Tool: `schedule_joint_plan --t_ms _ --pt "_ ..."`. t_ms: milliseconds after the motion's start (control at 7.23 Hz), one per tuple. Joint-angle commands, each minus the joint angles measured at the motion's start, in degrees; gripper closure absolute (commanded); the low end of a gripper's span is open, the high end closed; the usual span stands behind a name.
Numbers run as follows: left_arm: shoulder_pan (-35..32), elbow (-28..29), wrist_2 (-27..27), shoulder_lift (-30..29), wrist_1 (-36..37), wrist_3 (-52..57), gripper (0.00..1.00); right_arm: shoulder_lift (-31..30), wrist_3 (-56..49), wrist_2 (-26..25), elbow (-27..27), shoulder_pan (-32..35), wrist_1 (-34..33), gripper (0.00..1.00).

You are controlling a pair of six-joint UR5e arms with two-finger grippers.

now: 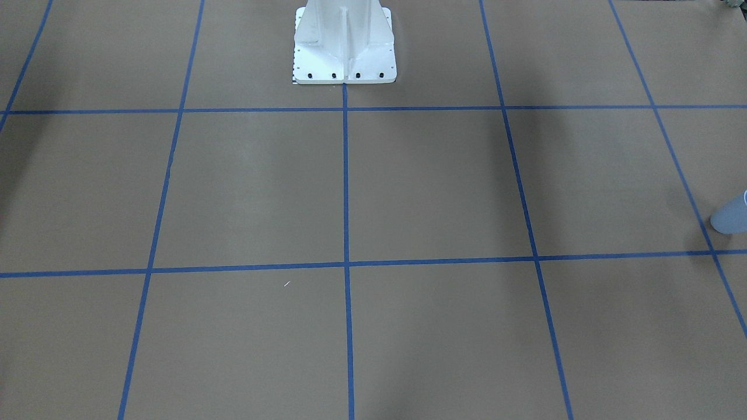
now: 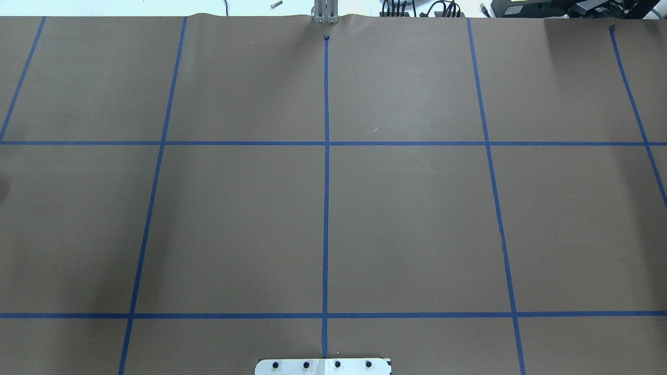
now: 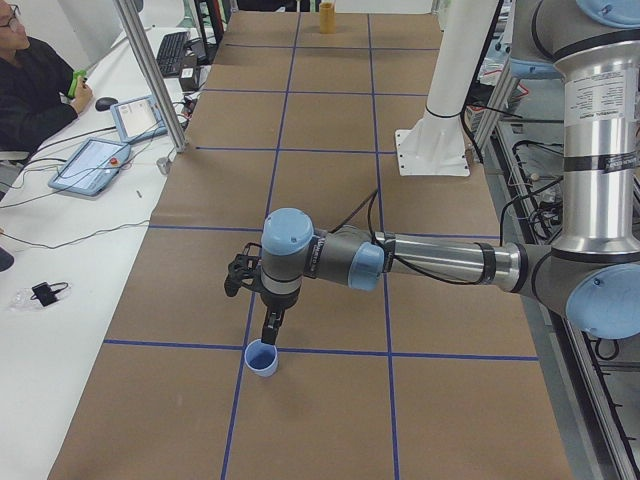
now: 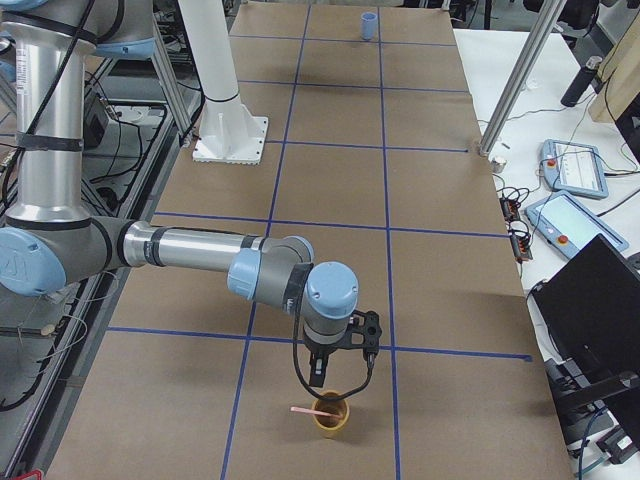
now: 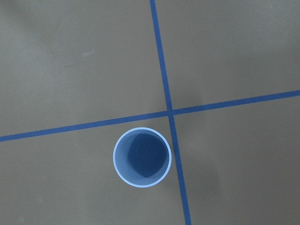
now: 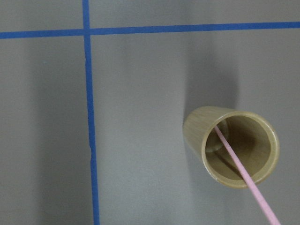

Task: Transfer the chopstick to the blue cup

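Table [image 2: 417, 208]: one chopstick [image 6: 246, 174], one blue cup [image 5: 142, 157], one seemingly bamboo cup [image 6: 197, 129]

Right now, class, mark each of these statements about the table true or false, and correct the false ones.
1. The chopstick leans inside the tan cup. True.
2. The blue cup holds a chopstick. False: it is empty.
3. The blue cup lies on its side. False: it stands upright, beside a crossing of blue tape lines.
4. The two cups stand near opposite ends of the table. True.
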Motion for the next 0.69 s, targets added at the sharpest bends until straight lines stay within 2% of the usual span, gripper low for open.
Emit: schedule_joint_plan --t_ms 0,138,277,415,553 --pt "-0.14 0.68 -4.97 2.4 -0.79 -0.01 0.01 4.51 -2.58 1.8 -4.4 2.16 -0.47 0.0" --pt "-0.05 1.47 -5.1 3.38 -0.89 -0.18 0.01 5.14 -2.31 2.43 -3.97 2.16 -0.39 0.0" --pt "0.13 4.88 -4.92 2.6 -1.33 -0.71 0.02 5.32 -1.7 3.39 -2.49 2.16 -0.48 0.0" --pt "0.13 8.65 -4.84 1.03 -4.03 -0.97 0.02 5.23 0.48 4.53 -0.73 2.16 -0.48 0.0" --pt "0.13 14.0 -4.75 -3.77 -4.58 -1.06 0.02 5.06 2.68 4.63 1.2 2.16 -0.56 0.0"
